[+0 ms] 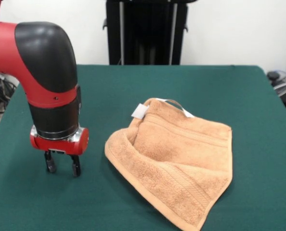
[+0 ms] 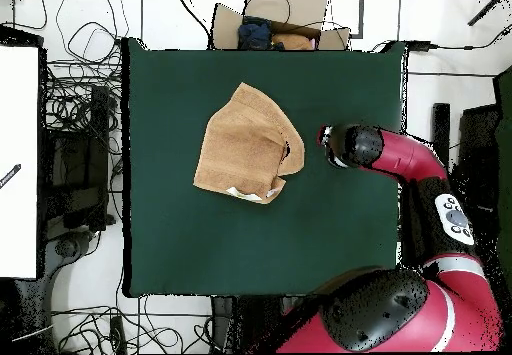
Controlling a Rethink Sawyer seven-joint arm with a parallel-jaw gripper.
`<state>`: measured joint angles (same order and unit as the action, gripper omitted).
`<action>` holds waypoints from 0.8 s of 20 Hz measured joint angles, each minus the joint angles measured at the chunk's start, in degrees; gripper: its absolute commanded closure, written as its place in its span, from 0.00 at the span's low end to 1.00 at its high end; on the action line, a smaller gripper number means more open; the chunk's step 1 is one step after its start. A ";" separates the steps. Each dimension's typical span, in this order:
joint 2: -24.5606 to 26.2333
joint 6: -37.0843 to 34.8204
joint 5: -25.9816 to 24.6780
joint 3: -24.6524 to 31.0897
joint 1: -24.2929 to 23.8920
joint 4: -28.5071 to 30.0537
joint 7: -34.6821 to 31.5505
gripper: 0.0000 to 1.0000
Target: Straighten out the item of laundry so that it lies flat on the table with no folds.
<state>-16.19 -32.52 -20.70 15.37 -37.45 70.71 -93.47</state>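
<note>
The peach-orange towel (image 1: 176, 163) lies on the dark green table (image 1: 133, 86), right of centre in the front view. Its left side is folded over on itself, and a white tag (image 1: 139, 111) and a loop (image 1: 177, 104) show at its far edge. It also shows in the overhead view (image 2: 248, 143). My gripper (image 1: 62, 167) is to the left of the towel, apart from it, just above the table. Its two fingers are spread and hold nothing. In the overhead view the arm's wrist (image 2: 345, 143) covers the gripper, just right of the towel.
A cardboard box (image 2: 272, 26) with cloth items stands beyond the table's far edge in the overhead view. Cables lie on the floor around the table. A black stand (image 1: 145, 31) is behind the table's far side.
</note>
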 measured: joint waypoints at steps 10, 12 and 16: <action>0.04 -0.10 -1.50 2.44 -2.00 0.42 0.00 0.00; 0.04 -0.17 -1.97 2.88 -2.23 0.41 -0.01 0.00; 0.15 -1.64 -2.17 4.89 -3.95 0.47 0.11 0.00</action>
<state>-16.04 -34.16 -22.87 20.26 -41.39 71.18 -93.36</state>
